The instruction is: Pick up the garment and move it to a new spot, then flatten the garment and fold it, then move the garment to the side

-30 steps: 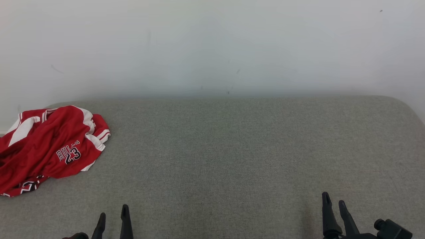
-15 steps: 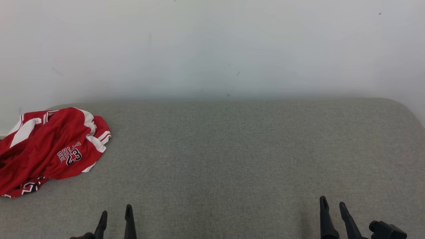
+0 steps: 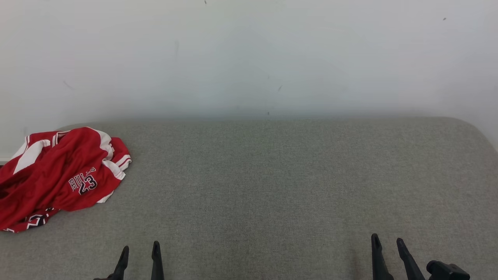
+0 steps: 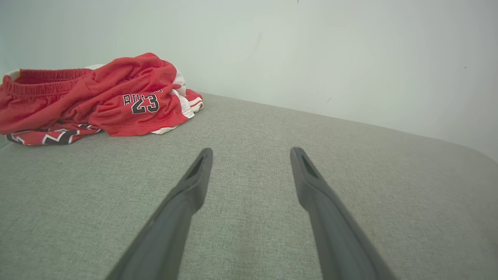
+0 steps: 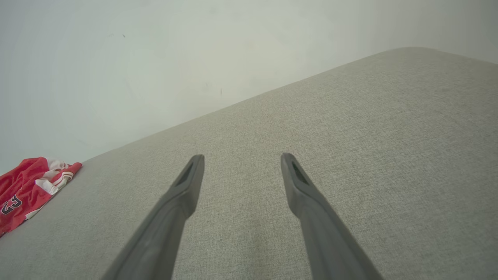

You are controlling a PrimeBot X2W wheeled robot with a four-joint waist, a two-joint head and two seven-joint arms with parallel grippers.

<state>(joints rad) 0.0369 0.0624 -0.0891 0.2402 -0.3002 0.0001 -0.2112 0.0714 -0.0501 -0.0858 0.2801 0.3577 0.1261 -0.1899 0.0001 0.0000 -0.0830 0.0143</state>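
Head view: found left pincer (image 3: 140,245) and right pincer (image 3: 387,238) apart, empty. Saw garment (image 3: 62,175) crumpled, ahead and well left of left pincer, untouched. Judged all steps left: lifting, flattening, folding, moving aside.

1. The head view looks from above, forward and down, across the grey pad (image 3: 272,186) to the wall (image 3: 249,58). The left gripper (image 3: 140,247) and right gripper (image 3: 387,238) poke in at its bottom edge.
2. The left wrist view sits low and close over the pad. It looks along the left gripper toward the wall, with the garment (image 4: 97,97) near at its upper left.
3. The right wrist view sits just as low but tilted, also facing the wall. The garment is small and far off at its left edge.
4. All three views share the garment, the pad and the wall.
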